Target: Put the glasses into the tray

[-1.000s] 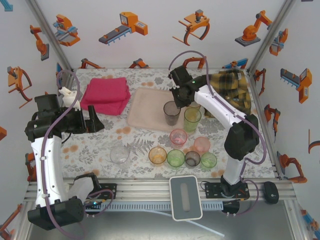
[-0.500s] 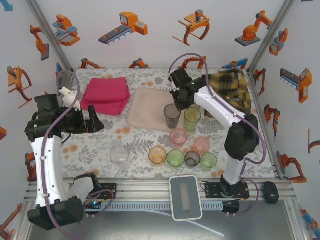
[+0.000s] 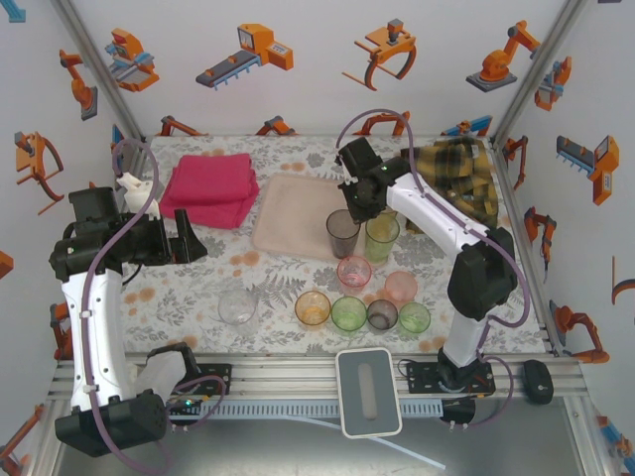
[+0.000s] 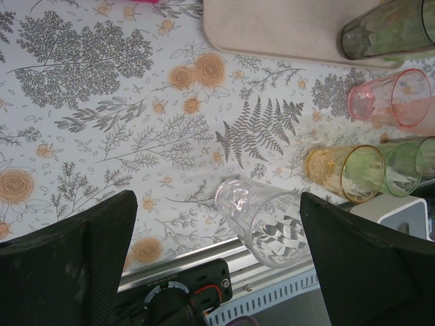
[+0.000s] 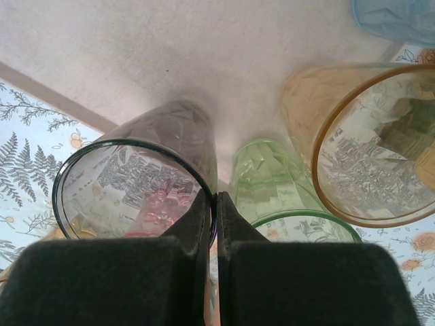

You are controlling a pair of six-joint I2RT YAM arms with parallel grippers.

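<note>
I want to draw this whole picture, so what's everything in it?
Flat pale pink rectangular tray: one, pink, table middle.
Smoky grey plastic tumbler: one, grey, tray's near right corner.
Other translucent plastic tumblers: at least eight; green, pink, orange, grey, clear, blue; near the tray.
Folded magenta towel: one, magenta, left of tray.
Yellow-black plaid shirt: one, far right corner.
Left gripper: one, black, open, on the left.
Right gripper: one, black, pinching the grey tumbler's rim.

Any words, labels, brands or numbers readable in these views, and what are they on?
None can be read.
Smoky grey glass, other glasses, tray, tablecloth: no lettering.
Wall stickers: pictures, no words.
Black knob at the table's edge: marks too small to read.
</note>
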